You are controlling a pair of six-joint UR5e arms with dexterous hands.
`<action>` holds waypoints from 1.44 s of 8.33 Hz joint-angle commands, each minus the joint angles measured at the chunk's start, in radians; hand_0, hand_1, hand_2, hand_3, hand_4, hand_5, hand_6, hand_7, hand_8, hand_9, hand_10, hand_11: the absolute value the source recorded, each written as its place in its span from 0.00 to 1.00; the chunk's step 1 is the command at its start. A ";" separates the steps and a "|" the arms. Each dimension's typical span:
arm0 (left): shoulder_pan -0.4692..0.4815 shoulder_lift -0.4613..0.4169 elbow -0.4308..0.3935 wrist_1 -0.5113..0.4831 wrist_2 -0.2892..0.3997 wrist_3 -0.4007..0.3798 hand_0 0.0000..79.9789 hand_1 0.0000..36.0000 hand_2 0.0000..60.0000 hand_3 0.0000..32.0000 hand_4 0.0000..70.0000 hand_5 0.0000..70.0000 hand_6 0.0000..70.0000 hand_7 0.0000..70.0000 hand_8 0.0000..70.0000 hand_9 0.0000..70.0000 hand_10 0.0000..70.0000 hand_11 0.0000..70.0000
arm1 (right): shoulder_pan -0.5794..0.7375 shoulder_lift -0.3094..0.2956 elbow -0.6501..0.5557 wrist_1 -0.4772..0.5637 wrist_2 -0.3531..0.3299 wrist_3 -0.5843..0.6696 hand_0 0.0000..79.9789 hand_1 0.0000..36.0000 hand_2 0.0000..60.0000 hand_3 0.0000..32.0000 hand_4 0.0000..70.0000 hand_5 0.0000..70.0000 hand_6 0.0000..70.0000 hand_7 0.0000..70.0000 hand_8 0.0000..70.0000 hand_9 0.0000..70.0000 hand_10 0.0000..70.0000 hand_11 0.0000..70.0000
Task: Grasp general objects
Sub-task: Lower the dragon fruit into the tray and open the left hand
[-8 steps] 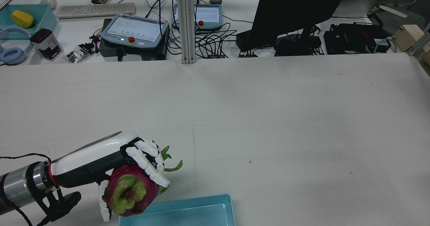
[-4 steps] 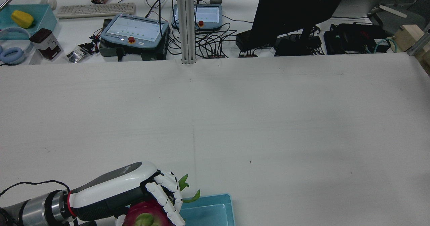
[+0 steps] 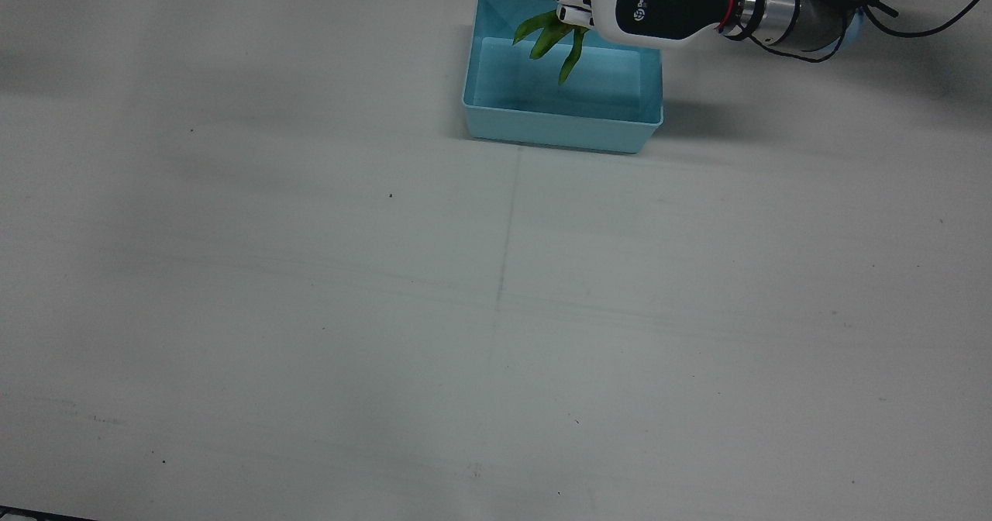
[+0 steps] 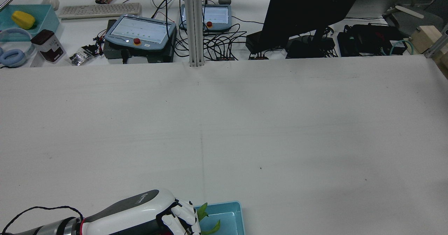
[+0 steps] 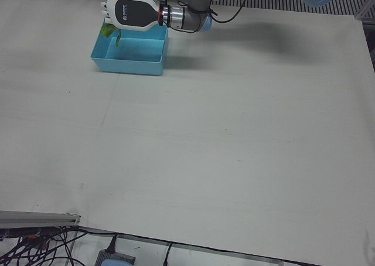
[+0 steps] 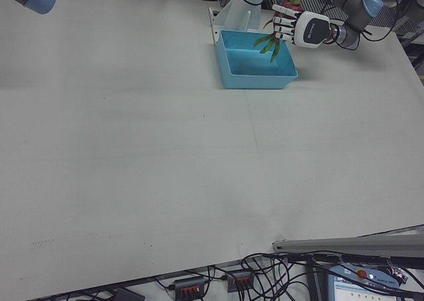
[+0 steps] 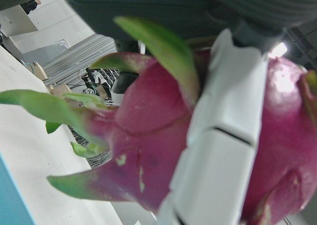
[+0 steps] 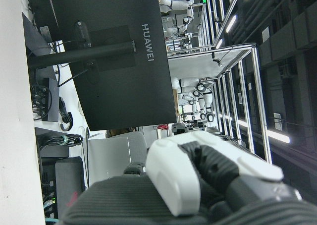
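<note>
Dragon fruit (image 7: 163,150): held in the left hand (image 3: 651,1), whose fingers (image 7: 223,150) are wrapped tight across its pink skin, as the left hand view shows. In the front view only its green leaves (image 3: 552,36) are visible, hanging past the fingertips and over the inside of the blue bin (image 3: 562,135); the body of the fruit is hidden under the palm.

Change noted: a second ago the fruit and hand were out over the bare table (image 4: 280,123), short of the bin's near corner. The hand has since travelled toward the robot's side and now sits over the bin's far rim, the fruit's leaves inside the bin's outline.

Meaning for the task: the pick is done and the carry is judged almost finished. What remains is to lower slightly and open the fingers. The fruit appears to sit near the rim under the hand rather than over the bin's middle, so a release here might catch the wall.

Right hand (image 8: 198,180): seen only by its own camera, away from the bin; whether its fingers are apart or together cannot be told.
</note>
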 commanded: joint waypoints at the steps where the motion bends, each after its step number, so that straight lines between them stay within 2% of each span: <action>1: 0.038 0.001 0.001 -0.052 -0.004 0.000 0.96 0.36 0.00 0.00 1.00 0.06 0.88 0.51 0.73 0.88 0.68 0.96 | 0.000 0.000 0.000 0.000 0.000 0.000 0.00 0.00 0.00 0.00 0.00 0.00 0.00 0.00 0.00 0.00 0.00 0.00; 2: 0.047 0.001 0.001 -0.060 -0.004 0.000 0.91 0.39 0.00 0.00 1.00 0.00 0.44 0.15 0.25 0.28 0.57 0.81 | 0.000 0.000 0.000 0.000 0.000 0.000 0.00 0.00 0.00 0.00 0.00 0.00 0.00 0.00 0.00 0.00 0.00 0.00; 3: 0.050 0.001 0.001 -0.063 -0.004 0.000 0.99 0.52 0.00 0.00 0.59 0.00 0.21 0.03 0.03 0.00 0.23 0.37 | 0.000 0.000 0.000 0.000 0.000 0.001 0.00 0.00 0.00 0.00 0.00 0.00 0.00 0.00 0.00 0.00 0.00 0.00; 4: 0.052 0.001 0.001 -0.063 -0.004 0.000 1.00 0.60 0.00 0.00 0.33 0.00 0.05 0.00 0.00 0.00 0.00 0.02 | 0.000 0.000 0.000 0.000 0.000 0.001 0.00 0.00 0.00 0.00 0.00 0.00 0.00 0.00 0.00 0.00 0.00 0.00; 5: 0.052 0.001 0.003 -0.064 -0.004 0.002 1.00 0.62 0.00 0.00 0.17 0.00 0.00 0.00 0.00 0.00 0.00 0.00 | 0.000 0.000 0.000 0.000 0.000 0.000 0.00 0.00 0.00 0.00 0.00 0.00 0.00 0.00 0.00 0.00 0.00 0.00; 6: 0.052 0.002 0.003 -0.064 -0.004 0.002 0.97 0.62 0.00 0.00 0.09 0.00 0.00 0.00 0.00 0.00 0.00 0.00 | 0.000 0.000 0.000 0.000 0.000 0.000 0.00 0.00 0.00 0.00 0.00 0.00 0.00 0.00 0.00 0.00 0.00 0.00; 8: 0.052 0.002 0.003 -0.066 -0.006 0.002 0.97 0.63 0.00 0.00 0.05 0.00 0.00 0.00 0.00 0.00 0.00 0.00 | 0.000 0.000 0.000 0.000 0.000 0.001 0.00 0.00 0.00 0.00 0.00 0.00 0.00 0.00 0.00 0.00 0.00 0.00; 9: 0.050 0.002 0.003 -0.066 -0.004 -0.001 0.96 0.62 0.00 0.00 0.06 0.00 0.00 0.00 0.00 0.00 0.00 0.00 | 0.000 0.000 0.000 0.000 0.000 0.000 0.00 0.00 0.00 0.00 0.00 0.00 0.00 0.00 0.00 0.00 0.00 0.00; 11: 0.035 0.004 0.007 -0.061 -0.006 -0.015 1.00 0.64 0.00 0.00 0.09 0.00 0.00 0.00 0.00 0.00 0.00 0.00 | 0.000 0.000 0.000 0.000 0.000 0.000 0.00 0.00 0.00 0.00 0.00 0.00 0.00 0.00 0.00 0.00 0.00 0.00; 12: 0.006 0.002 0.013 -0.045 -0.007 -0.059 1.00 0.65 0.00 0.00 0.10 0.00 0.00 0.00 0.00 0.00 0.00 0.00 | 0.000 0.000 0.000 0.000 0.000 0.000 0.00 0.00 0.00 0.00 0.00 0.00 0.00 0.00 0.00 0.00 0.00 0.00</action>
